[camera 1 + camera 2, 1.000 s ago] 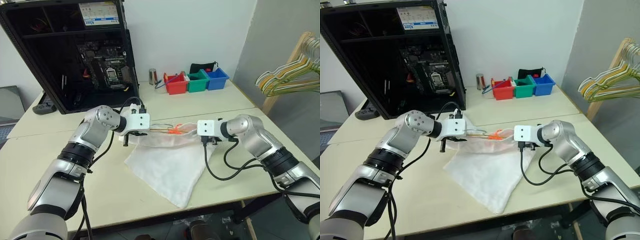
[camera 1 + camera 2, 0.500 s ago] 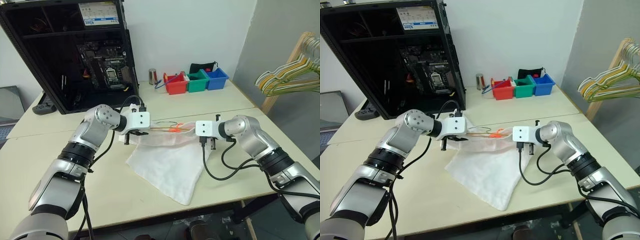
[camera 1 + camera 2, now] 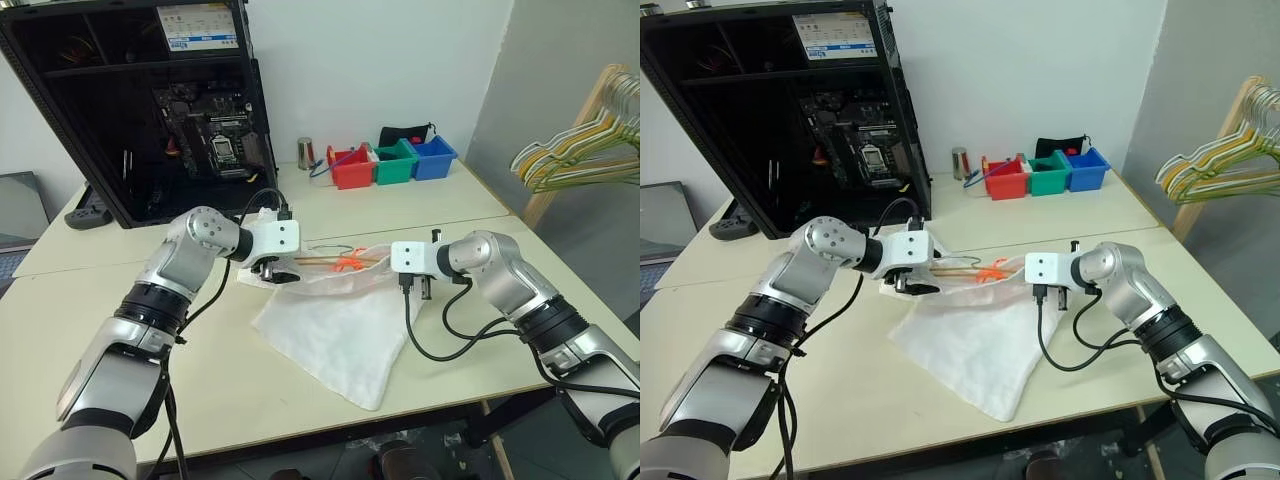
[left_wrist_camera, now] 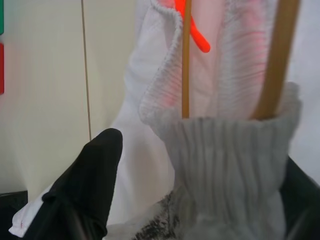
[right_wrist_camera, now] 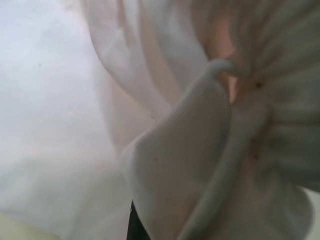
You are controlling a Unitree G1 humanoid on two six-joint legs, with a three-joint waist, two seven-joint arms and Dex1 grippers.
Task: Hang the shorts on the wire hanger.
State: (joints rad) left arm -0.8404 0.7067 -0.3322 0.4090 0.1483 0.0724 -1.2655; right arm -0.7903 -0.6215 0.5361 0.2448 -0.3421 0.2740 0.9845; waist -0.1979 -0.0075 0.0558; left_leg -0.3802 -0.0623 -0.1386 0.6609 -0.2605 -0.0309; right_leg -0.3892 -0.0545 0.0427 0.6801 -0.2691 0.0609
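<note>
- Pale desk [image 3: 200, 350] carried an open black computer case [image 3: 150, 100] at the back, with red, green and blue bins [image 3: 390, 160] beside it; spare hangers [image 3: 580, 150] hung on a wooden rack at the right.
- White shorts [image 3: 340, 330] lay at the desk's middle, their waistband raised between the two arms.
- Left pincer [image 3: 275, 270] sat at the waistband's left end; the left wrist view showed its black finger [image 4: 90, 175] apart from the ribbed band, jaws wide.
- That view also showed the wire hanger [image 4: 185, 65] running into the waistband, beside an orange cord.
- Right pincer [image 3: 1052, 295] was clamped on the shorts' right end; white cloth lay close against its wrist camera.
</note>
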